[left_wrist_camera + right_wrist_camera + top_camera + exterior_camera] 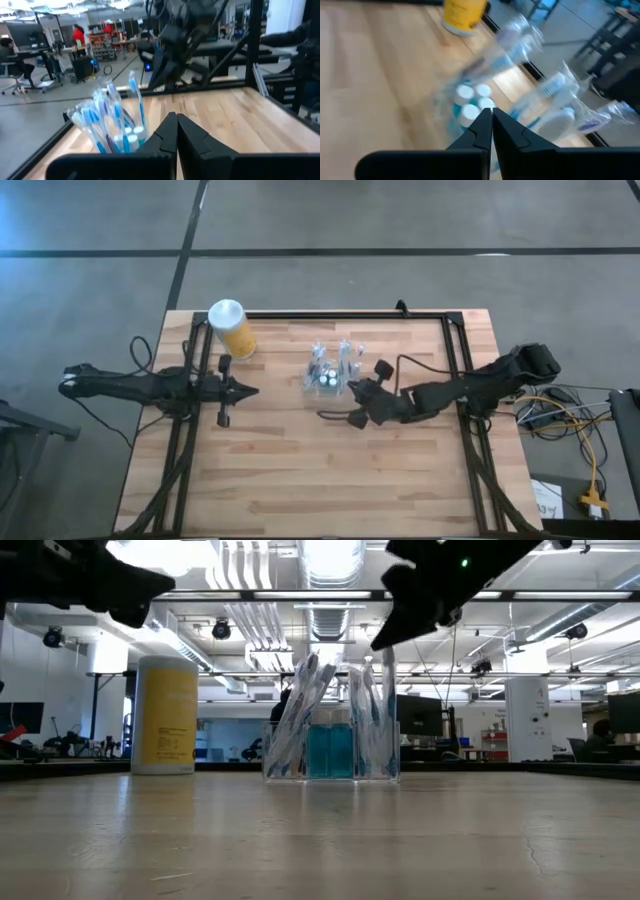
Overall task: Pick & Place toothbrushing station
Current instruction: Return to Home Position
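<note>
**Both hands closed, station upright on the table**

High view: the toothbrushing station point(333, 370) stands on the table point(300, 480). The right hand point(352, 390) is just beside it and the left hand point(245, 390) is farther off.
Low view: the right hand hangs above the station.
Wrist views: each hand's fingers are pressed together, empty, and pointing at the station.

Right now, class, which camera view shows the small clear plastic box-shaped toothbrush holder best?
The low view: the small clear plastic toothbrush holder stands side-on, whole, toothbrushes standing inside. The high view shows it small, from above; both wrist views show only part of it.
</note>
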